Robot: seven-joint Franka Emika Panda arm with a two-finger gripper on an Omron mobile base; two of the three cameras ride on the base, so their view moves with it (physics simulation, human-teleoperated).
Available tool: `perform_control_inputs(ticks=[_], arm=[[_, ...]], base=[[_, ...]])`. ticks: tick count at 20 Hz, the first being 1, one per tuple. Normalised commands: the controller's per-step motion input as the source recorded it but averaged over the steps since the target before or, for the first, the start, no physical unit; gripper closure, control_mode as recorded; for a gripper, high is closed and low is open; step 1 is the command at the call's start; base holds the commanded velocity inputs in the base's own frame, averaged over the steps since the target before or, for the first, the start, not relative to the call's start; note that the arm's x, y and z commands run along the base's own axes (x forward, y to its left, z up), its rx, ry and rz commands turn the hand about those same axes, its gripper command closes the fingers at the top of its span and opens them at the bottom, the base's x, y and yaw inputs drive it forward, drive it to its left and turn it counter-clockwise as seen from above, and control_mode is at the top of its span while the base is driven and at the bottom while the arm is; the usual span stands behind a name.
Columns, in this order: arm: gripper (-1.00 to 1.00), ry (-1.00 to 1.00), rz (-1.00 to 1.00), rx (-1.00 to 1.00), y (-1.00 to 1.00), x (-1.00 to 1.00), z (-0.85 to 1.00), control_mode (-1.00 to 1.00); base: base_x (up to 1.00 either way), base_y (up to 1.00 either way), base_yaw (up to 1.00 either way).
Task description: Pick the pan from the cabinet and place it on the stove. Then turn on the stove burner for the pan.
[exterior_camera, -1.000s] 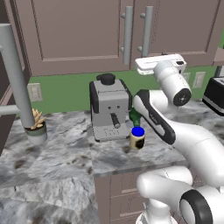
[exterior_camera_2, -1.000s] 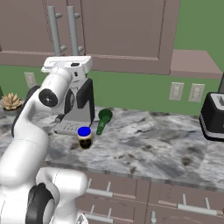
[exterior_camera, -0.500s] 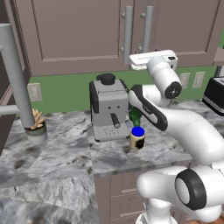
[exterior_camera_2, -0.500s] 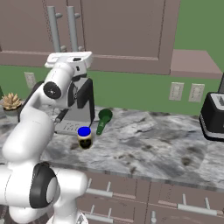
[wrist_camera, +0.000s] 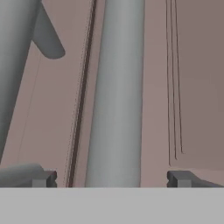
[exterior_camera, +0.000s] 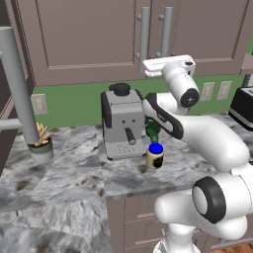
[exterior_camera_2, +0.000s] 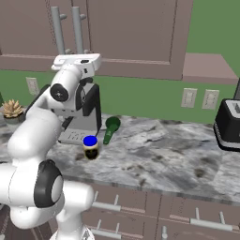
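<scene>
The cabinet (exterior_camera: 89, 39) hangs above the counter with both doors closed, so the pan is hidden. The stove is out of view. My gripper (exterior_camera: 166, 60) is raised to the bottom ends of the two vertical grey bar handles (exterior_camera: 166, 29) where the doors meet. In the right base view the gripper (exterior_camera_2: 77, 57) sits just under the same handles (exterior_camera_2: 77, 28). In the hand view the gripper (wrist_camera: 113, 178) is open, one bar handle (wrist_camera: 116, 109) stands between its spread tips, and the door panel (wrist_camera: 197, 87) lies close behind. The fingers hold nothing.
Under the arm on the marble counter stand a grey coffee machine (exterior_camera: 121, 121), a blue-lidded jar (exterior_camera: 155, 155) and a green utensil (exterior_camera_2: 111, 127). A potted plant (exterior_camera: 40, 143) and a grey pole (exterior_camera: 17, 84) are at the left, a black toaster (exterior_camera_2: 229, 124) at the right.
The hand has shifted a little sideways, toward the seam between the doors, and closer to the bar handles. The jaws have stayed open and the doors stayed closed.
</scene>
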Motion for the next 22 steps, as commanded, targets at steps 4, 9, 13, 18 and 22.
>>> perform_control_inputs(ticks=[4, 9, 13, 18, 22], arm=[[1.0, 0.03, 0.0, 0.0, 0.05, 0.3, 0.0, -1.0], [1.0, 0.05, 0.0, 0.0, 0.01, 0.08, -0.02, -1.0], [1.0, 0.06, 0.0, 0.0, 0.01, 0.01, -0.05, -1.0], [1.0, 0.01, 0.01, 0.0, -0.22, -0.37, 0.0, -1.0], [1.0, 0.02, 0.05, 0.0, -0.48, -0.63, 0.0, -1.0]], base=[[0.0, 0.0, 0.0], [0.0, 0.0, 0.0], [0.0, 0.0, 0.0], [0.0, 0.0, 0.0], [0.0, 0.0, 0.0]])
